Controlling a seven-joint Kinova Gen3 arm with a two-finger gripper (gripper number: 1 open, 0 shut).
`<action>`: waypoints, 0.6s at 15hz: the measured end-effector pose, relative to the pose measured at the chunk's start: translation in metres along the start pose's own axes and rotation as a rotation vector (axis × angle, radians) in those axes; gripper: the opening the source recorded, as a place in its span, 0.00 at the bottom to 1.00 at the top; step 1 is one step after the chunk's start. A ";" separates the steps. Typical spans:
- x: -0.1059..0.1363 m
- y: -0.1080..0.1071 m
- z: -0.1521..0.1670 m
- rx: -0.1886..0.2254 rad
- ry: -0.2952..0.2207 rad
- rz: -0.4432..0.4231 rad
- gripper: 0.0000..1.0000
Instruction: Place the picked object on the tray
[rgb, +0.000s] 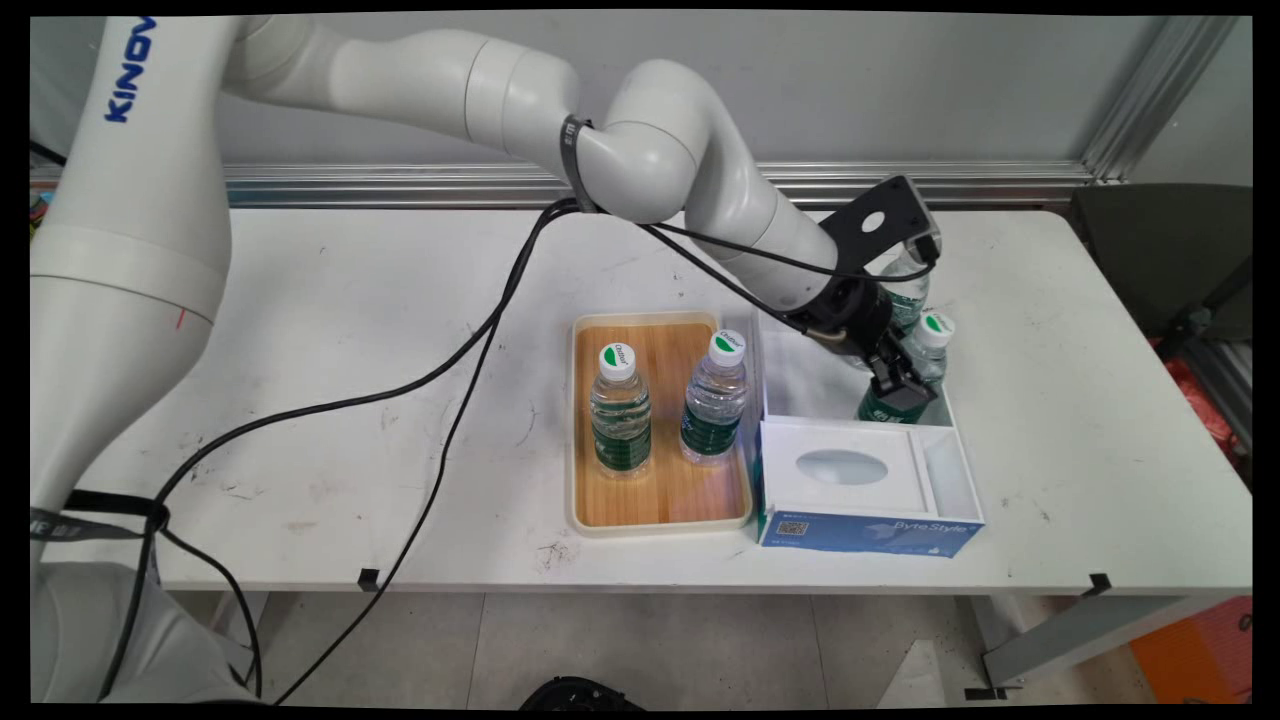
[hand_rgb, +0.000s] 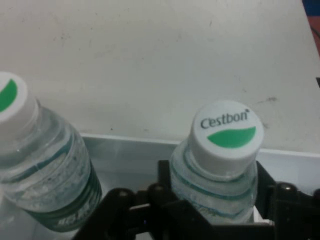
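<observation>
Basically, we saw the end effector (hand_rgb: 212, 210) clamped around a Cestbon water bottle (hand_rgb: 220, 165) inside the white box (rgb: 945, 470), another bottle (hand_rgb: 42, 175) beside it.

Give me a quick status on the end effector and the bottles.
End effector down in white box, fingers either side of a bottle. Second bottle beside it in box. Two bottles upright on wooden tray.

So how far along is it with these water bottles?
Two bottles stand on the wooden tray. In hand: the gripper is shut on a third bottle inside the white box, a fourth bottle beside it. Which way bottles move cannot be told, so what is left is unclear.
</observation>
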 end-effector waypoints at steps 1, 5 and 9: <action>-0.001 0.000 0.001 0.000 0.001 -0.002 0.00; -0.003 0.000 0.001 0.001 0.003 -0.008 0.00; -0.002 -0.001 -0.002 0.007 0.008 -0.010 0.00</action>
